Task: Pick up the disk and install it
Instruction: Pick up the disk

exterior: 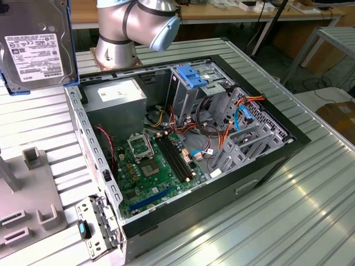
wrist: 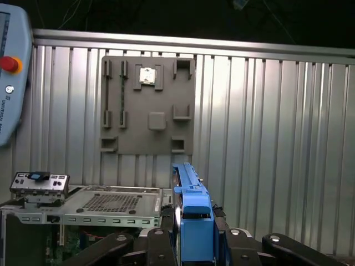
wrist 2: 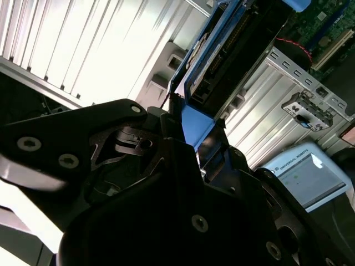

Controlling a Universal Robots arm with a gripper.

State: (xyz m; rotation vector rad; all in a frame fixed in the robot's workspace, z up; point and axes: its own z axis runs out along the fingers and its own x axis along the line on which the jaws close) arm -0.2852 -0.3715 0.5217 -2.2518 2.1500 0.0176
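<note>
So far only the pick-up is done: my gripper (wrist: pixel 194 239) is pinched on the blue rail of the disk (exterior: pixel 34 47), held aloft in the exterior view's upper left, outside the open computer case (exterior: pixel 288 145), so installing remains

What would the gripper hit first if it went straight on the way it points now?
Carrying the disk, the gripper points at the ribbed metal table, near the edge of the grey fixture plate. The disk's tip would probably meet the table first, though depth is unclear.
</note>
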